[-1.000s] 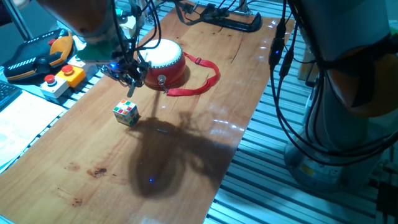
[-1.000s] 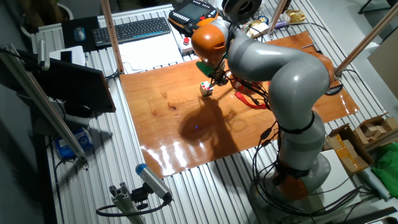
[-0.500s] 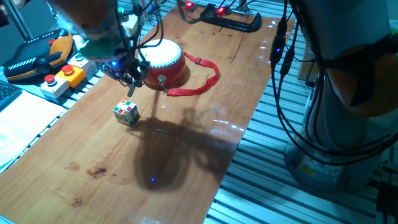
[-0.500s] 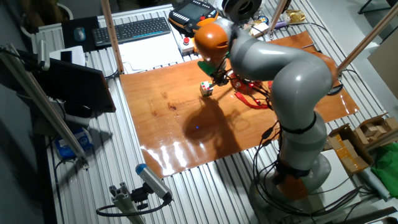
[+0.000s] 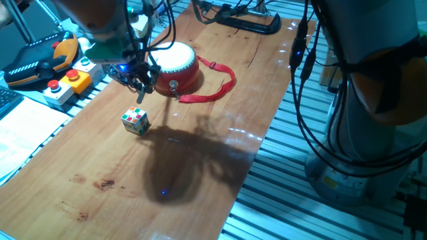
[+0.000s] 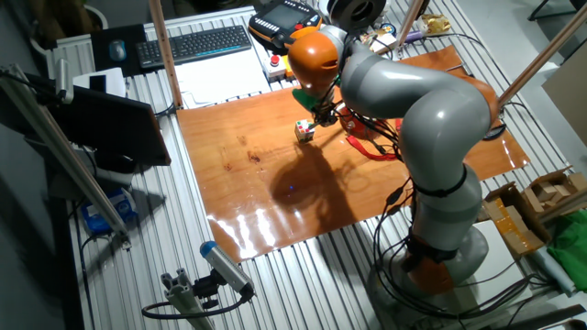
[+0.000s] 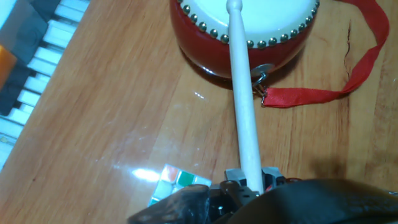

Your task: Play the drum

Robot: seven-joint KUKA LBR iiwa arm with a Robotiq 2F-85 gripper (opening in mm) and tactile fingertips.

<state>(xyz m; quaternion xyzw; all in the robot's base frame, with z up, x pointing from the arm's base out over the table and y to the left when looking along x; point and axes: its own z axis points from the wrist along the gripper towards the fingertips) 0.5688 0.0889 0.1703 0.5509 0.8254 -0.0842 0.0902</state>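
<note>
The red drum point(image 5: 175, 67) with a white top skin stands at the far end of the wooden table point(image 5: 200, 167); its red strap point(image 5: 217, 90) lies to the right. My gripper point(image 5: 139, 85) hovers just left of the drum and is shut on a wooden drumstick point(image 7: 241, 99). In the hand view the drum point(image 7: 205, 53) fills the top, and the stick's tip lies over the white skin point(image 7: 273, 15). The gripper point(image 7: 252, 183) shows at the bottom edge. In the other fixed view the arm point(image 6: 316, 115) hides most of the drum.
A small multicoloured cube point(image 5: 135, 121) lies on the table just in front of the gripper, also in the hand view point(image 7: 174, 180). An emergency-stop box point(image 5: 63, 85) and a pendant point(image 5: 33, 57) sit off the left edge. A black clamp point(image 5: 247, 23) lies at the far end.
The arm's wrist has shifted very slightly. The drum, the strap and the cube have not moved.
</note>
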